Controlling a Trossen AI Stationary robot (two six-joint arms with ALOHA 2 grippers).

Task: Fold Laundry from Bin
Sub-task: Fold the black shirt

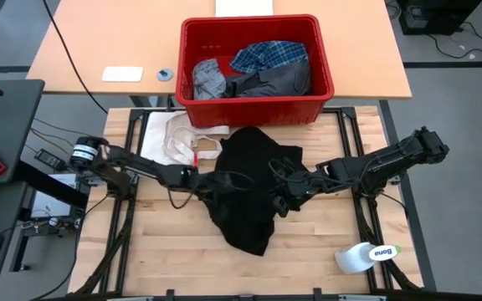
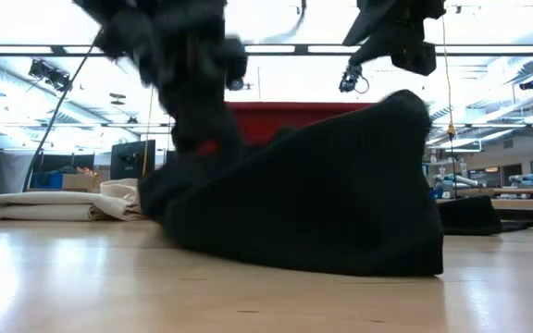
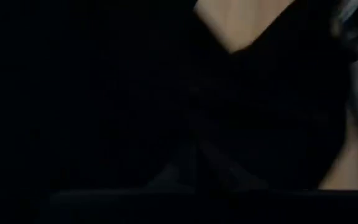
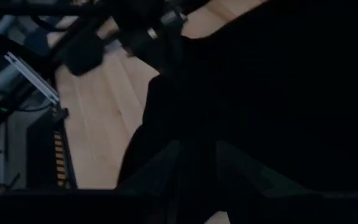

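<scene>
While both arms reach in over the wooden table (image 1: pixel 166 251), the black garment (image 1: pixel 249 188) lies bunched between them at the middle, one tail trailing toward the near edge. The left gripper (image 1: pixel 223 180) sits at the garment's left edge with its jaws fully closed, pressed into the cloth — its wrist view shows almost nothing but black fabric, so whether a fold is actually pinched between the fingers cannot be told. The right gripper (image 1: pixel 284 186) hovers above the garment's right side; its jaws stand narrowly apart, and whether they hold cloth cannot be told either. From the low view the garment (image 2: pixel 322 203) rises in a tent, peaked on the right.

Behind it, touching the table's far edge, stands the red bin (image 1: pixel 192 92), holding a light grey piece (image 1: pixel 207 79), a dark grey piece (image 1: pixel 279 82) and the plaid shirt (image 1: pixel 268 55). A cream cloth (image 1: pixel 170 138) with strap loops lies flat just left of the black garment. At the near right corner a white bottle (image 1: pixel 365 256) lies on its side — its label reads "Bona", seen upside down.
</scene>
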